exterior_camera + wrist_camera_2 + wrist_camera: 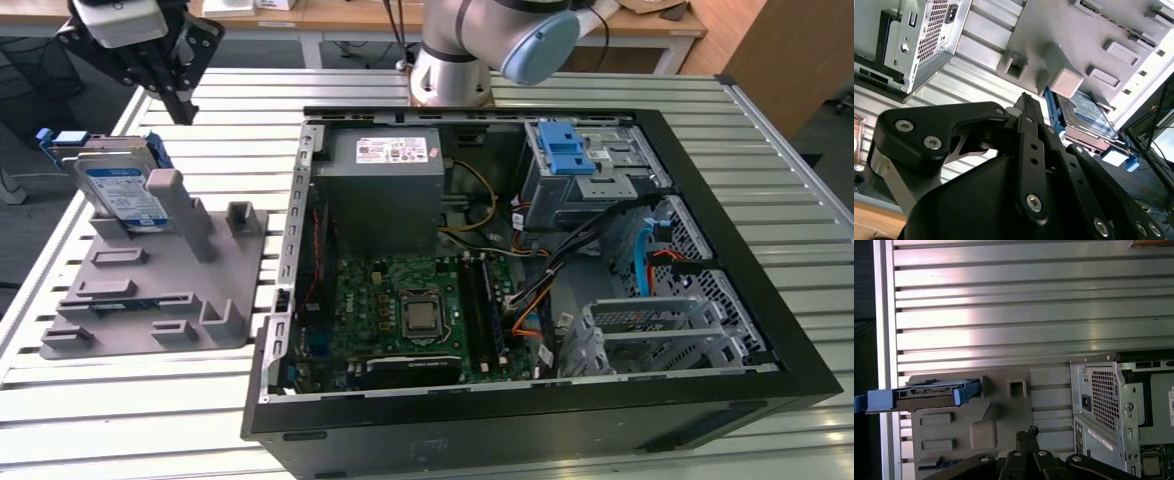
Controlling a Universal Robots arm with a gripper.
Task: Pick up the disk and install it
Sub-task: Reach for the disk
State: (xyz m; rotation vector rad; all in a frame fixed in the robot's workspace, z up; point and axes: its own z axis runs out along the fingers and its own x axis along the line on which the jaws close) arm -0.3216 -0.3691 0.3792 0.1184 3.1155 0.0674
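The disk (123, 188), a silver drive with a white-and-blue label and blue rails, stands tilted in a slot at the far end of a grey holder (160, 290) on the exterior view's left. My gripper (178, 108) hangs above the table just beyond the disk, apart from it, fingertips pressed together with nothing between them. In the second wrist view the disk (1089, 112) lies past the shut gripper (1024, 99). The first wrist view has the disk (929, 392) edge-on, off to one side of the gripper (1027, 432).
An open black computer case (747, 200) lies flat in the middle of the slatted metal table (240, 110), with a grey power-supply box (384, 185), a motherboard (414, 310) and a metal drive cage with a blue latch (565, 150). The arm's base (451, 70) stands behind the case.
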